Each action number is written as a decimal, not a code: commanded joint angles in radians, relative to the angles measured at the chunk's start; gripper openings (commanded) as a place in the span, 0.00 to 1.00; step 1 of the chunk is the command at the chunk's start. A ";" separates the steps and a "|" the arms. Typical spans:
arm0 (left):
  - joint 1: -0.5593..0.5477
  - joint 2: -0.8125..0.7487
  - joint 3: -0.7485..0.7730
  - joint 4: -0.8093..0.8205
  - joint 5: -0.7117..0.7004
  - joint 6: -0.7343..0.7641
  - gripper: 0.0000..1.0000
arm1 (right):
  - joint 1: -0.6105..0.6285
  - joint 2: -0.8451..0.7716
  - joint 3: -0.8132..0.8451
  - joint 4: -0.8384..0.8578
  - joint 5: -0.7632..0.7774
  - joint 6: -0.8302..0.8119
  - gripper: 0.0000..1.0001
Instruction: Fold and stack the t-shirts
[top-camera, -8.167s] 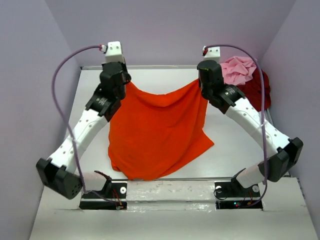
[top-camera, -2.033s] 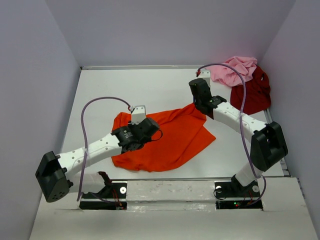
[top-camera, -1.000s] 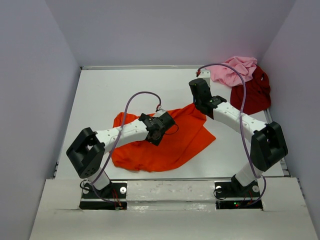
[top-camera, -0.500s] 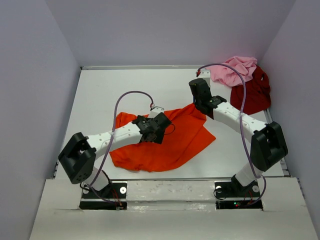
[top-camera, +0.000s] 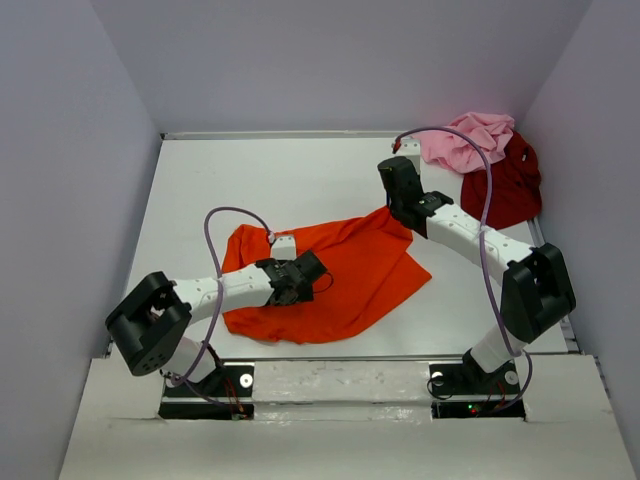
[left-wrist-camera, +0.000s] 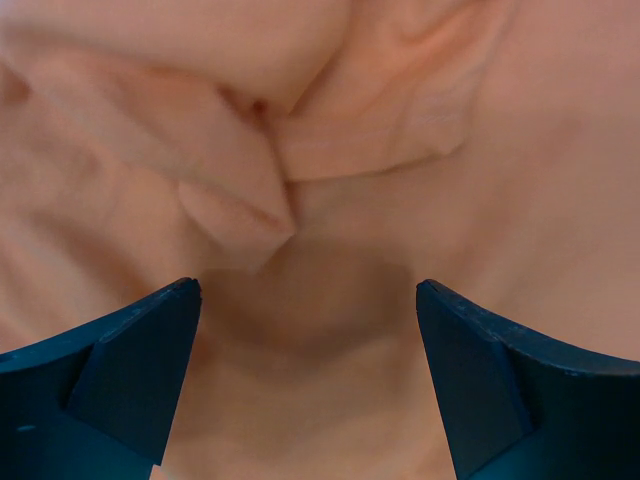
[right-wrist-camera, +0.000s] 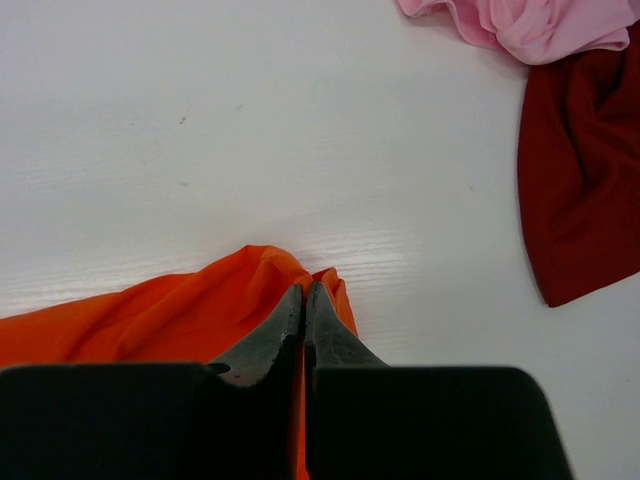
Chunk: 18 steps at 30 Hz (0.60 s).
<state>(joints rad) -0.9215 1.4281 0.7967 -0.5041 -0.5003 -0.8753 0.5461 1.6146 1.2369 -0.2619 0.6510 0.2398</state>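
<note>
- Left wall (top-camera: 70, 150): a plain lavender panel borders the tabletop's (top-camera: 280, 180) left edge; like panels close the far and right edges.
- Purple cable (top-camera: 232, 209): it loops up from the left arm and arches over the tabletop left of centre, above the cloth's left end.
- Left gripper (top-camera: 312, 268): it hovers low over the left half of the orange t-shirt (top-camera: 365, 270). In the left wrist view its two dark fingers (left-wrist-camera: 130, 370) stand wide apart with only rumpled cloth (left-wrist-camera: 330, 150) between them, nothing grasped (left-wrist-camera: 308, 300).
- Orange t-shirt: it lies crumpled and partly spread across the middle of the tabletop, nearer the near edge. The left forearm crosses its left portion and hides part of it.
- Right gripper (top-camera: 392, 210): its jaws are pressed together on the shirt's far right corner, which rises in a small peak to the fingertips (right-wrist-camera: 303, 292). The orange cloth (right-wrist-camera: 150, 320) falls away to the left of them.
- Pink t-shirt (top-camera: 470, 140): it sits bunched in the far right corner of the tabletop, well apart from the orange one, also seen at the top of the right wrist view (right-wrist-camera: 540, 25).
- Dark red t-shirt (top-camera: 505, 185): it lies heaped against the right edge, touching and partly beneath the pink one (right-wrist-camera: 585, 190). The right arm's cable passes in front of both.
</note>
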 joint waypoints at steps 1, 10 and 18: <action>-0.004 -0.020 -0.065 -0.016 -0.013 -0.140 0.99 | -0.003 -0.032 0.042 0.013 -0.005 0.012 0.00; -0.004 -0.038 -0.057 -0.088 -0.101 -0.179 0.98 | -0.003 -0.033 0.041 0.012 -0.021 0.016 0.00; 0.003 0.041 0.059 -0.154 -0.218 -0.127 0.98 | -0.003 -0.032 0.041 0.013 -0.024 0.016 0.00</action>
<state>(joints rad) -0.9215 1.4361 0.7990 -0.6170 -0.6125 -1.0088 0.5461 1.6146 1.2369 -0.2619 0.6273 0.2405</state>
